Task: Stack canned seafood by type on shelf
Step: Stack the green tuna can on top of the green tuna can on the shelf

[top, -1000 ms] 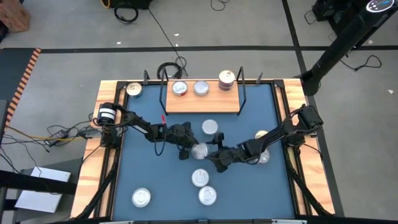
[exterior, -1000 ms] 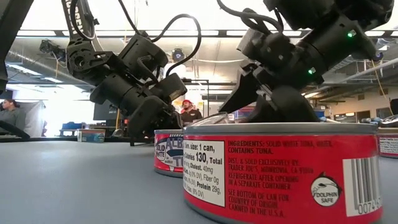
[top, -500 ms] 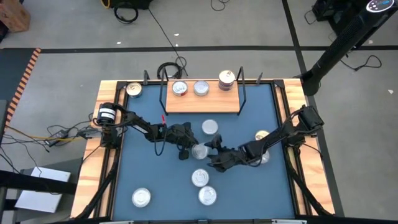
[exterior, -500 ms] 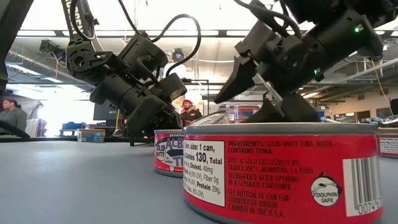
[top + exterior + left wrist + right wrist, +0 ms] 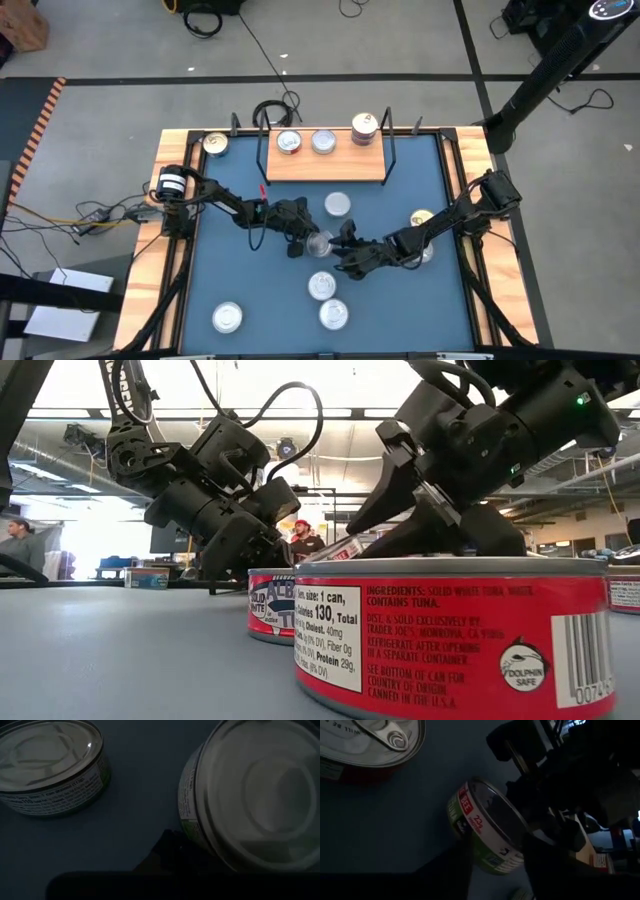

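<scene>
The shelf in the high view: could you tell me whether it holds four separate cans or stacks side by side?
No, the shelf carries only three: two silver-lidded cans and one taller stack.

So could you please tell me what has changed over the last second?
The right gripper has moved in toward the tilted can beside the left gripper, and its jaws have narrowed around it. The left gripper, the shelf and the other cans have stayed put.

The high view shows 11 cans: 3 on the shelf point(image 5: 324, 160) at upper centre, 1 at the table's upper-left corner point(image 5: 215, 144), 7 on the blue table point(image 5: 400, 300). 2 arms reach in.
</scene>
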You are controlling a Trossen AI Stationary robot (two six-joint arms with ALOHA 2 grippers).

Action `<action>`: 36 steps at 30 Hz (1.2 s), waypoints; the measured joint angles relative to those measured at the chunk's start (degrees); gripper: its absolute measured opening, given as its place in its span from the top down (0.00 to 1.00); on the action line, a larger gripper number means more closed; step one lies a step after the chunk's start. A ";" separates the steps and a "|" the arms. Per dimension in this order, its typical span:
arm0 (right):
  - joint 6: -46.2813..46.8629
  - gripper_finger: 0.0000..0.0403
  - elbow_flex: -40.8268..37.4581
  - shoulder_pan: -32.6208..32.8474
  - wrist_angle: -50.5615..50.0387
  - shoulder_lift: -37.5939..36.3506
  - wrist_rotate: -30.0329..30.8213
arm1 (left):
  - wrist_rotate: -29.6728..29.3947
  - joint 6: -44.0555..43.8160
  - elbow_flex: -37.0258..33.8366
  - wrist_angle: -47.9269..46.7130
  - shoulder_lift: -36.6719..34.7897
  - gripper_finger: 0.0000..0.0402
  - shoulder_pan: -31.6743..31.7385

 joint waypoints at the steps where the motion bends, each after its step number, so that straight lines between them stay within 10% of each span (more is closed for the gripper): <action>1: 0.06 0.59 0.00 0.00 -0.02 0.00 -0.08 | -0.02 0.00 0.00 0.02 0.00 1.00 0.00; 36: 23.54 0.91 3.82 -1.24 -6.62 0.11 -13.39 | 3.16 -2.60 0.02 0.82 0.07 1.00 -0.15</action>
